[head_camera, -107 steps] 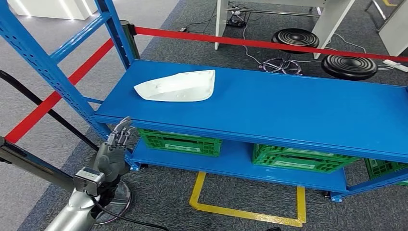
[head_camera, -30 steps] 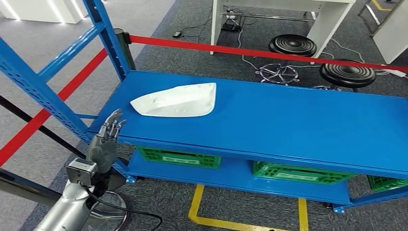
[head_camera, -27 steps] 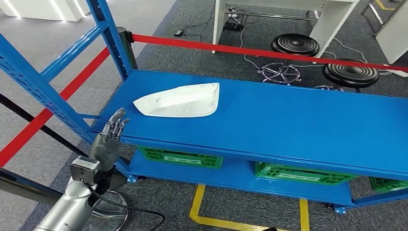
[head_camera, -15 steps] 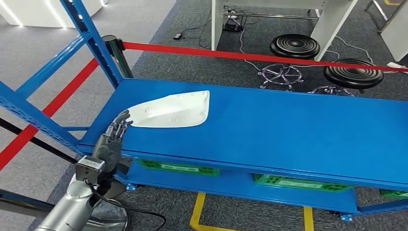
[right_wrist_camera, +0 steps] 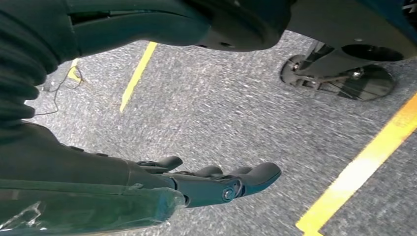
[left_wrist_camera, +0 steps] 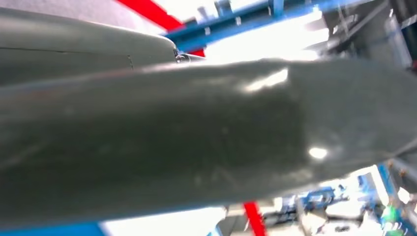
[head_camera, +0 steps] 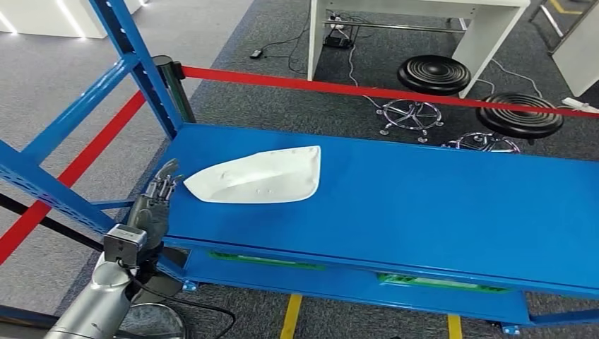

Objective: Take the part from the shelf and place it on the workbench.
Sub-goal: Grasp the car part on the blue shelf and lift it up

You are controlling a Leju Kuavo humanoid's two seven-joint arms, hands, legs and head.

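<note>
A white curved plastic part (head_camera: 256, 175) lies on the blue shelf (head_camera: 424, 205), toward its left end. My left hand (head_camera: 157, 201) is raised at the shelf's left front corner, fingers straight and slightly apart, its tips just short of the part's pointed end and holding nothing. In the left wrist view my left hand (left_wrist_camera: 196, 147) is a blurred grey mass. My right hand (right_wrist_camera: 216, 184) hangs over the grey carpet, fingers stretched out and empty.
Blue uprights (head_camera: 141, 63) frame the shelf's left end. A red barrier tape (head_camera: 367, 90) runs behind the shelf. Two black stools (head_camera: 434, 73) and a white table stand beyond. Yellow floor tape (right_wrist_camera: 364, 167) crosses the carpet below my right hand.
The camera has come closer to the shelf and looks down more steeply; the green crates below are now mostly hidden. My left hand has risen to the shelf's corner, near the part's tip.
</note>
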